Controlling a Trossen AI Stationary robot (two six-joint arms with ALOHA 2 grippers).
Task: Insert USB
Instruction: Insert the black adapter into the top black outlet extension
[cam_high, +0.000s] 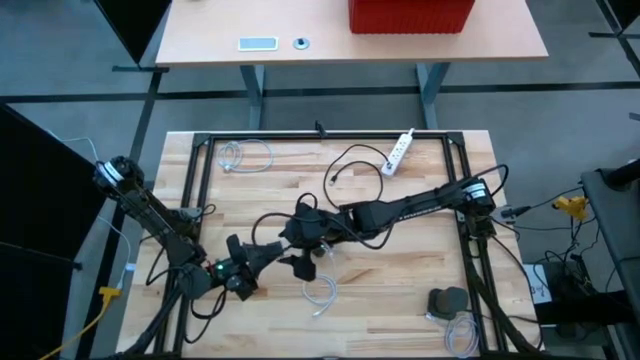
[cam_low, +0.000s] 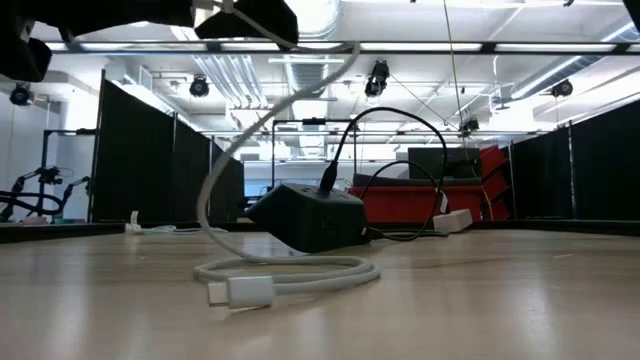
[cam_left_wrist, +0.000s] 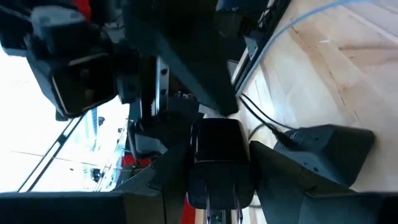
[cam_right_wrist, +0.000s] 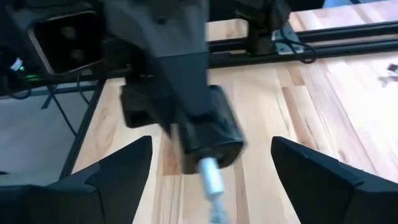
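Note:
My left gripper (cam_high: 278, 245) is shut on a small black adapter block (cam_left_wrist: 214, 146), which it keeps level above the table's near middle. A silver USB plug (cam_right_wrist: 210, 175) sticks in the block's free end (cam_right_wrist: 211, 140). Its white cable (cam_low: 215, 170) drops to a coil (cam_high: 320, 295) on the wood, and the cable's other plug (cam_low: 240, 292) lies flat there. My right gripper (cam_right_wrist: 211, 152) faces the block from the right. It is open, with one finger on either side of the plug and touching nothing. A black box (cam_low: 310, 215) with a black cord rests on the table below. My left gripper pinches the black adapter block by its two side faces (cam_left_wrist: 198, 149) between its two fingers (cam_left_wrist: 165, 177). The fingers come in level from the table's left. The block is lifted clear of the table, its plugged end turned toward my right gripper.
A white power strip (cam_high: 400, 150) and a black cord (cam_high: 355, 165) lie at the far right. A coiled white cable (cam_high: 235, 155) lies far left. A dark rounded object (cam_high: 447, 298) sits near right. A black metal frame (cam_high: 200, 180) borders the wooden board.

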